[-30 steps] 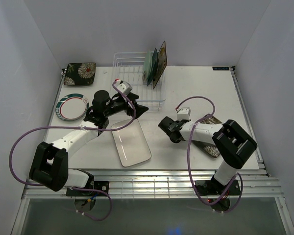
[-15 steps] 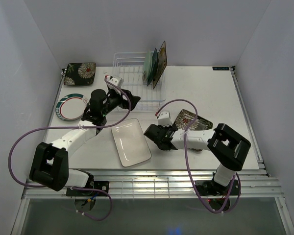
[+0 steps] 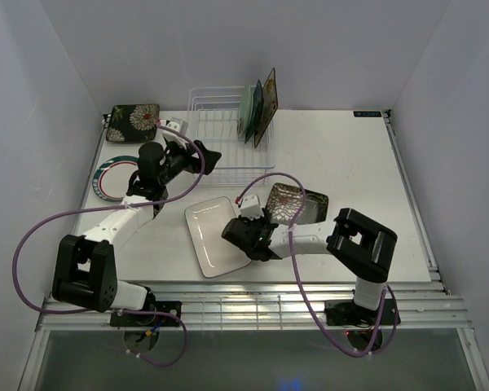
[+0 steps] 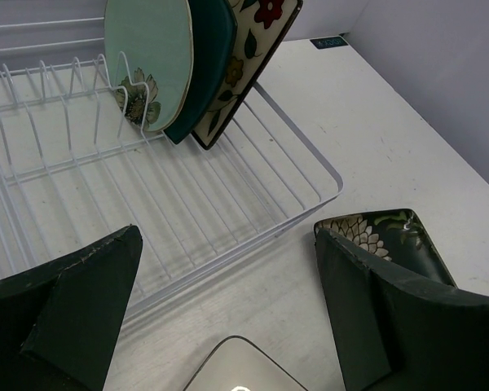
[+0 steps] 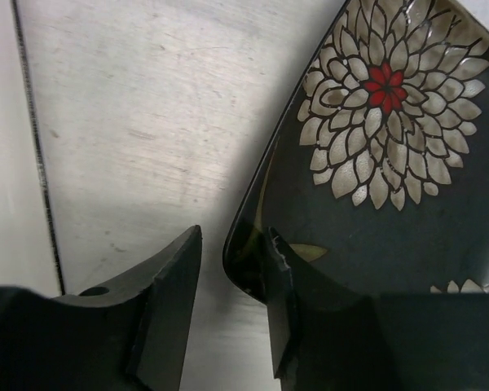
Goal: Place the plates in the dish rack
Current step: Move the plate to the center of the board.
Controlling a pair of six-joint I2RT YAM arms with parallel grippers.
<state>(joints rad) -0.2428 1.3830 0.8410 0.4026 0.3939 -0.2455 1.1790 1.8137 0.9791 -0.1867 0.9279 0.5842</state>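
right hand (image 5: 222, 303): jaws parting astride dark floral plate (image 5: 375, 163) rim, gap visible, looks released
dark floral plate: dragged from right edge to mid-worktop (image 3: 342, 147), flat beside white rectangular plate (image 3: 216, 236)
left hand (image 4: 226, 269): wide open, empty, pulled back beside dish rack (image 4: 310, 163)
task: regrasp likely needed

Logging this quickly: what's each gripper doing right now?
Left gripper: wide open, empty.
Right gripper: partly open, astride the rim of the dark square floral plate, gap showing.
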